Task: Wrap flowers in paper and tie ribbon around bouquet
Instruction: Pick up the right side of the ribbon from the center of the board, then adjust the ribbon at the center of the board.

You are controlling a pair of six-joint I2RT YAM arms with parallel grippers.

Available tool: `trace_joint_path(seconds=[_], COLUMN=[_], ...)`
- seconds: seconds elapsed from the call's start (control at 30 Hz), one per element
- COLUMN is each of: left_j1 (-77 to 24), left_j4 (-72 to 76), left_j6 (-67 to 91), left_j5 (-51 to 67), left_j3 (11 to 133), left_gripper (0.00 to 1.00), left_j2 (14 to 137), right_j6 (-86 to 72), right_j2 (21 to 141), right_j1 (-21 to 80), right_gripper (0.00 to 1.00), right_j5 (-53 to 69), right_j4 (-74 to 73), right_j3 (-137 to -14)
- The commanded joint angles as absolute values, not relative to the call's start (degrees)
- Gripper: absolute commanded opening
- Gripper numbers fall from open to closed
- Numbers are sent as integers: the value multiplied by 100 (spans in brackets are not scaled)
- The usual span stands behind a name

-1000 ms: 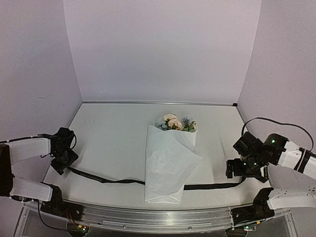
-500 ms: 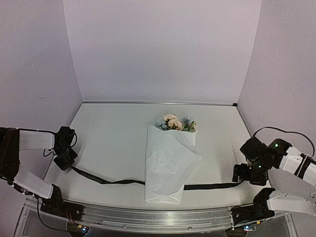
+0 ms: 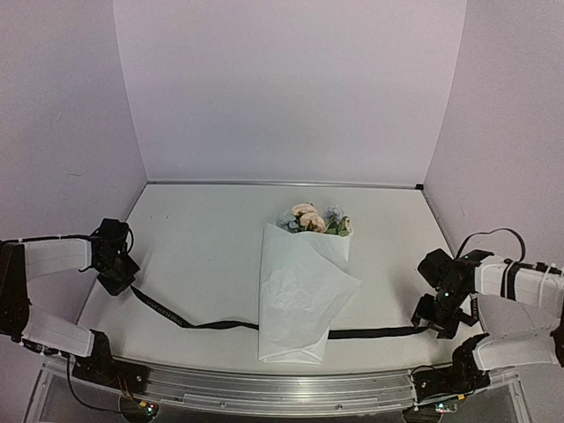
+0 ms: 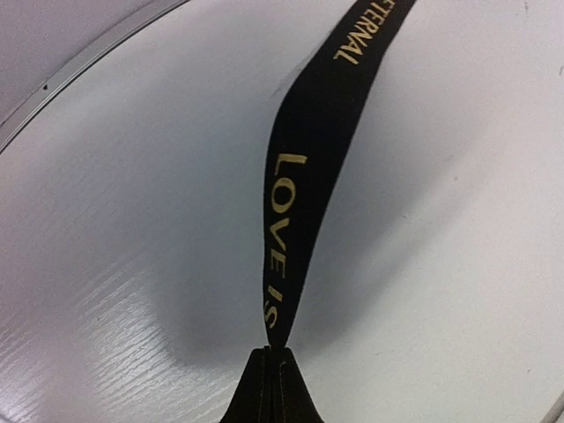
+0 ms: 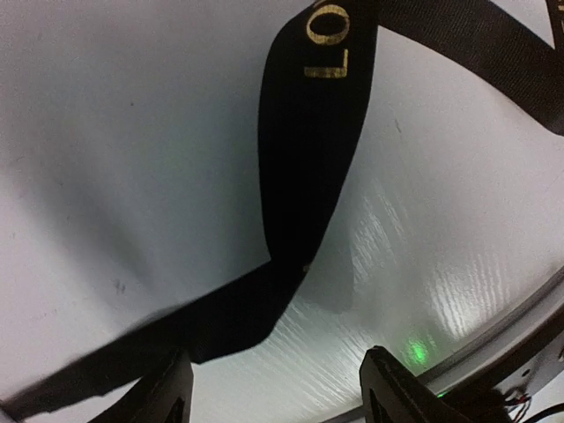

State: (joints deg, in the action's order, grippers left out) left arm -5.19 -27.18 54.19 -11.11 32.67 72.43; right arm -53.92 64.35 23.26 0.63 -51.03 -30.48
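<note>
The ribbon [image 3: 203, 324] ran under the bouquet [image 3: 300, 291].
The left gripper [image 4: 272, 379] was clenched on one ribbon end (gold letters showed); the right gripper [image 5: 278, 388] stood with jaws apart over the other end.

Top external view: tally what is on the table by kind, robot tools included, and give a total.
Paper-wrapped bouquet: 1
Black ribbon: 1
Tools: 2, the left tool and the right tool
Total: 4
</note>
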Motion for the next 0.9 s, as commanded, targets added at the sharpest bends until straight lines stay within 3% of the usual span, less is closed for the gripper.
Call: trace_joint_path(seconds=[0.0,0.37,0.63,0.87], left_j1=[-501,-501,-499,-388], left_j4=[-2424,-2089,-1653,-1525], left_j6=[5106,4883,4819,4930], left_j5=[-840,-614,-333,-384], left_j3=[3436,3395,3883,4421], left_gripper=[0,0,0,0], left_j2=[6995,7046,7742,8503], right_j6=[-5899,-5836,-5332,-5250], right_j2=[6795,7349,8024,8818], right_j1=[2229,1956,1081,1008], right_gripper=[61,2,0,0], right_j5=[-361,-750,-35,654], right_j4=[-4322,-4028,-4038,-4160], right_j3=[-2891,-2857,-4028,-5140])
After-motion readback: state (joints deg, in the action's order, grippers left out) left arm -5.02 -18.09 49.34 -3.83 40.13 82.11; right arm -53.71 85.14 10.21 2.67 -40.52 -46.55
